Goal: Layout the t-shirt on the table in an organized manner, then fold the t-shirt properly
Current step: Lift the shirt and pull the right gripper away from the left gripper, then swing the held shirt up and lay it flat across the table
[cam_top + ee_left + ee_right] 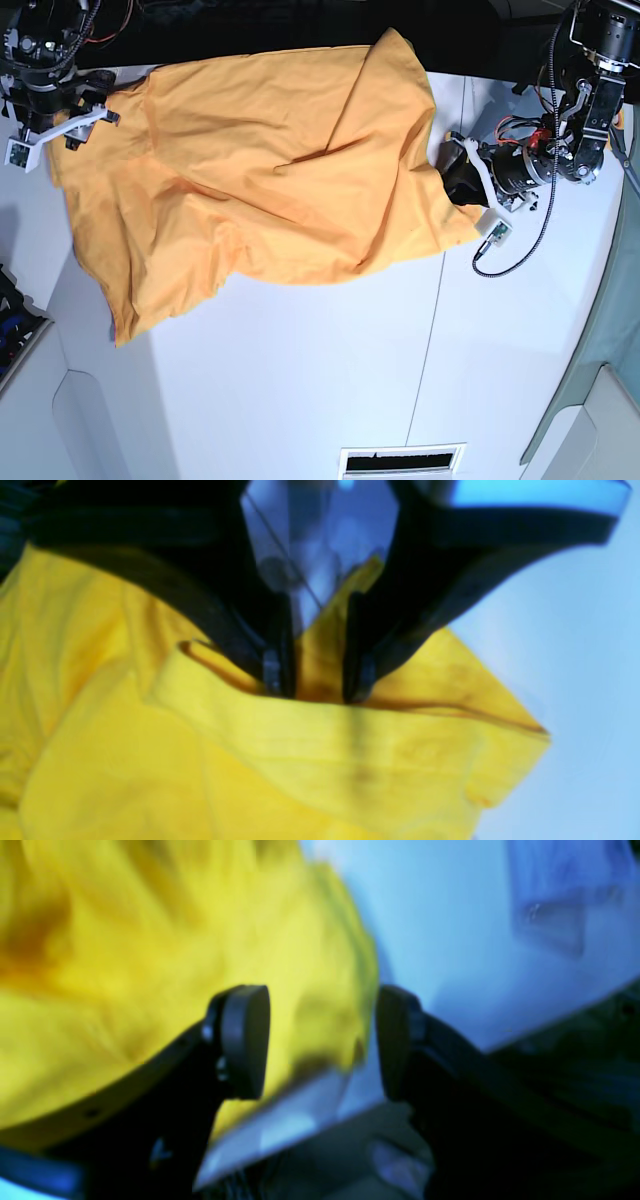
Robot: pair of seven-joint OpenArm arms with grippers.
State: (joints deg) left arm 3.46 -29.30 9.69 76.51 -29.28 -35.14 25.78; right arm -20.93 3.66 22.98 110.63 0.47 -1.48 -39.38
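The orange-yellow t-shirt lies crumpled and unevenly spread over the far half of the white table. My left gripper is at the shirt's right edge, its jaws part open with no cloth pinched between them. My right gripper is at the shirt's far left corner. Its jaws stand wide apart with the cloth's edge well below the pads; this view is blurred. The neckline trim and tag do not show.
A thin dark seam runs down the table on the right. A vent slot sits at the near edge. A black cable loops by the left arm. The table's left edge steps inward.
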